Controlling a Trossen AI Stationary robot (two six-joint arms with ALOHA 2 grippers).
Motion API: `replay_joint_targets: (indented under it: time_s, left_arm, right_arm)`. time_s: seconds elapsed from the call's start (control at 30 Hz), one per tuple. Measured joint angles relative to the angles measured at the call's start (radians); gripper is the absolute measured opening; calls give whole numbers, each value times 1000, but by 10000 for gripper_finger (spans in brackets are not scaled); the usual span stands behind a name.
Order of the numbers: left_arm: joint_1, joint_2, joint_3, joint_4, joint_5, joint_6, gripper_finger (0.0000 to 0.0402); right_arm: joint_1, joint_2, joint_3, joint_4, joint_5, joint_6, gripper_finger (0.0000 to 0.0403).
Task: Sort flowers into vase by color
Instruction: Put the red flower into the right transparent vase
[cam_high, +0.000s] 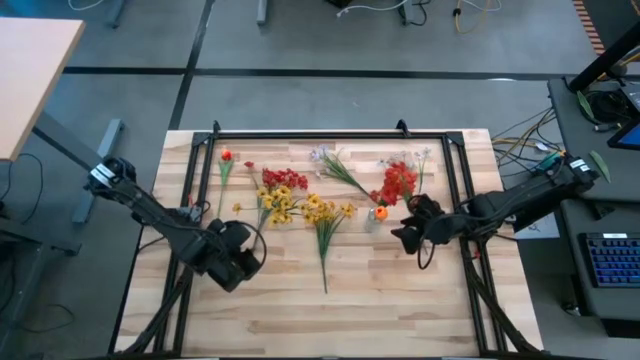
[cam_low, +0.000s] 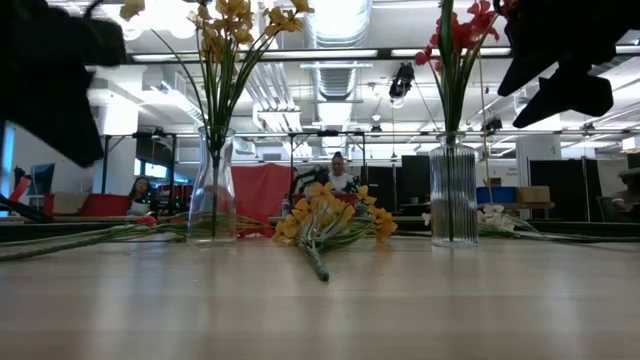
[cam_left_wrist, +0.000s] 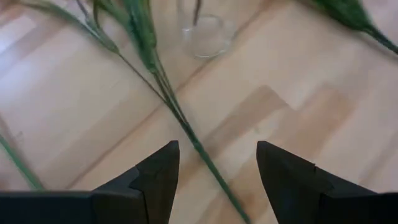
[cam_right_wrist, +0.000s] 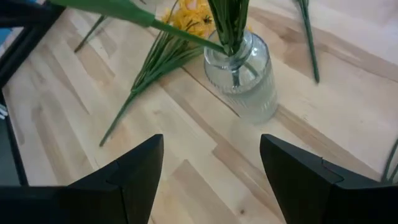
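Two glass vases stand upright on the wooden table. The smooth vase (cam_low: 213, 195) holds yellow flowers (cam_low: 235, 25); the ribbed vase (cam_low: 453, 192) holds red flowers (cam_high: 397, 183). A yellow spray (cam_high: 325, 218) lies flat between them, its stalk toward the near edge. A red stem (cam_high: 226, 160), red sprays (cam_high: 283, 180) and white flowers (cam_high: 335, 165) lie on the far half; an orange blossom stands in the ribbed vase. My left gripper (cam_left_wrist: 217, 146) hovers open above a thin green stalk (cam_left_wrist: 186, 130) near the smooth vase (cam_left_wrist: 205, 34). My right gripper (cam_right_wrist: 211, 140) hovers open beside the ribbed vase (cam_right_wrist: 242, 74).
A black frame (cam_high: 330, 134) borders the table's far edge and sides. Bare wood (cam_high: 330, 320) fills the near half of the table. Both grippers (cam_low: 50, 70) (cam_low: 560, 80) hang well above the tabletop. People sit in the room far behind.
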Motion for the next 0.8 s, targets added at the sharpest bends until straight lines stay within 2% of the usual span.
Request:
replay_joint_targets:
  time_s: [0.37,0.63,0.8]
  left_arm:
    - [160,0,-204,197,-14,8,199]
    - [179,8,-266,321,-39,13,199]
    - [180,74,-278,403,-45,15,199]
  right_arm:
    - [0,35,0,0,0,-2,254]
    - [0,35,0,4,11,-3,250]
    - [0,36,0,7,11,-3,249]
